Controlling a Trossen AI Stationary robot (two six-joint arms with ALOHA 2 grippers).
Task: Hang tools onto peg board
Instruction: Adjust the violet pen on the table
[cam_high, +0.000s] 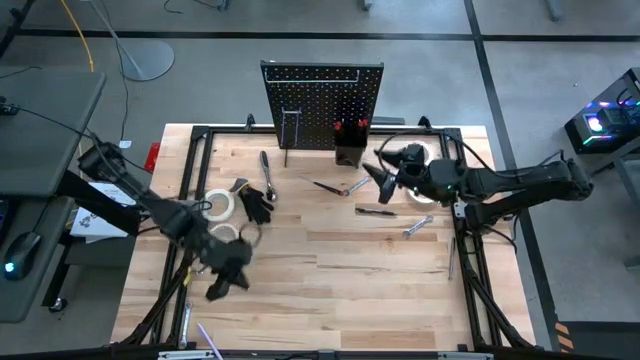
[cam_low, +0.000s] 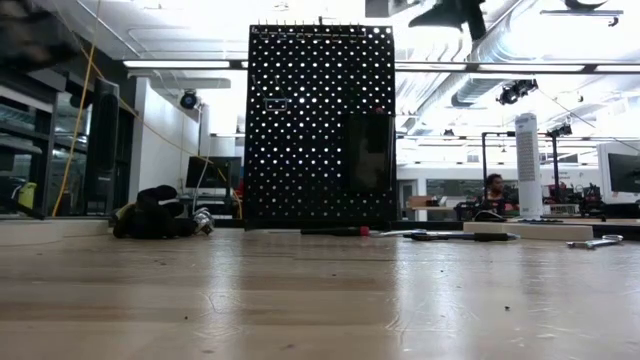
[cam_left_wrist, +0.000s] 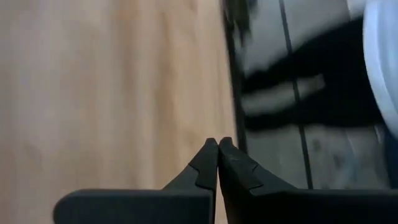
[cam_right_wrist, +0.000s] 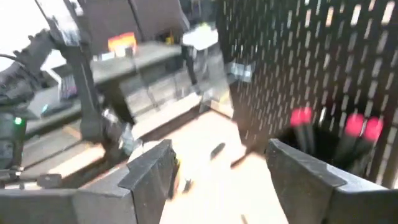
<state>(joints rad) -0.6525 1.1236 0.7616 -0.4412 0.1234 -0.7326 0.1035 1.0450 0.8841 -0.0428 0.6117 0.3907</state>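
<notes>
The black peg board (cam_high: 322, 100) stands upright at the table's far edge; it also shows in the low view (cam_low: 320, 125). Its small black bin (cam_high: 350, 152) holds red-handled screwdrivers (cam_right_wrist: 354, 124). A black glove, two white tape rolls (cam_high: 220, 205), silver wrenches (cam_high: 417, 227) and slim screwdrivers (cam_high: 375, 211) lie flat on the wood. My right gripper (cam_high: 378, 163) is open and empty, level, just right of the bin (cam_right_wrist: 217, 168). My left gripper (cam_high: 222, 285) is shut and empty above the table's near left (cam_left_wrist: 217, 146).
A black metal frame (cam_high: 200, 135) runs around the wooden tabletop. Another white tape roll (cam_high: 425, 158) lies under my right arm. A wrench (cam_high: 265, 165) lies near the board's left foot. Bare wood (cam_high: 360, 290) spreads across the near middle and right.
</notes>
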